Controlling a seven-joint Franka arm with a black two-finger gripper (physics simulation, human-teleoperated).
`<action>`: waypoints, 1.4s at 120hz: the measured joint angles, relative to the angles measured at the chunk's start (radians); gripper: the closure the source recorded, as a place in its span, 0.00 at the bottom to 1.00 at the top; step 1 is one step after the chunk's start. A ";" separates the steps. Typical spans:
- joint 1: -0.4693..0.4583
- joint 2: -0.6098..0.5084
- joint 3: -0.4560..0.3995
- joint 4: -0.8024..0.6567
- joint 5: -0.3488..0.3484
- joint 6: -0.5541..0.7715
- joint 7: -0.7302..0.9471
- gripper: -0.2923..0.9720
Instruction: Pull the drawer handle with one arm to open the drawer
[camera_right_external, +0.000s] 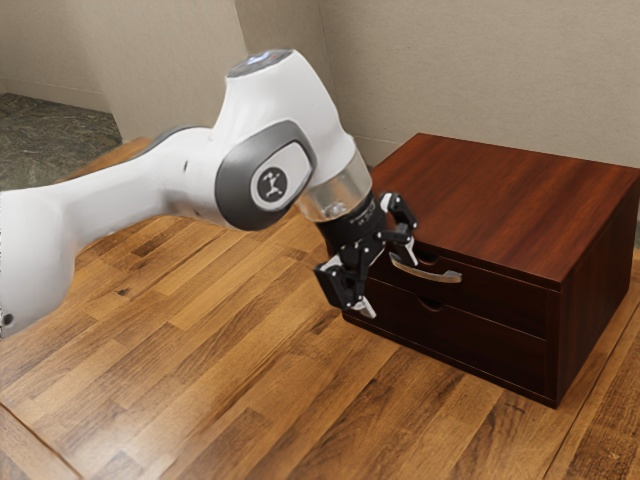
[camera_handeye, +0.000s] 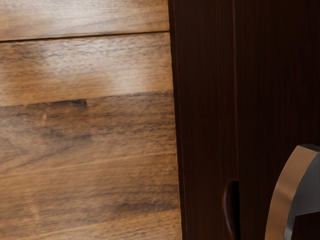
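Observation:
A dark wooden cabinet (camera_right_external: 510, 190) with two drawers stands on the table at the exterior view's right. The upper drawer (camera_right_external: 490, 290) carries a curved metal handle (camera_right_external: 428, 270), and its front looks flush with the cabinet. My gripper (camera_right_external: 388, 262) is open right at the handle's end nearer the arm, fingers spread wide, one above and one below handle height. Neither finger clearly touches the handle. In the wrist view the metal handle (camera_handeye: 292, 192) curves just ahead of my hand against the dark drawer front (camera_handeye: 210, 100).
The lower drawer (camera_right_external: 470, 345) has a small recessed notch (camera_right_external: 431, 303), also visible in the wrist view as a notch (camera_handeye: 231, 210). The wooden plank table (camera_right_external: 220, 380) spreads in front of the cabinet. Beige walls stand behind.

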 joint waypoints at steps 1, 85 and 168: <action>0.000 0.001 0.000 0.000 0.000 0.001 0.000 0.23; -0.051 -0.262 0.007 -0.318 0.013 0.027 -0.024 0.80; 0.021 -0.554 -0.014 -0.583 0.042 0.062 -0.037 0.85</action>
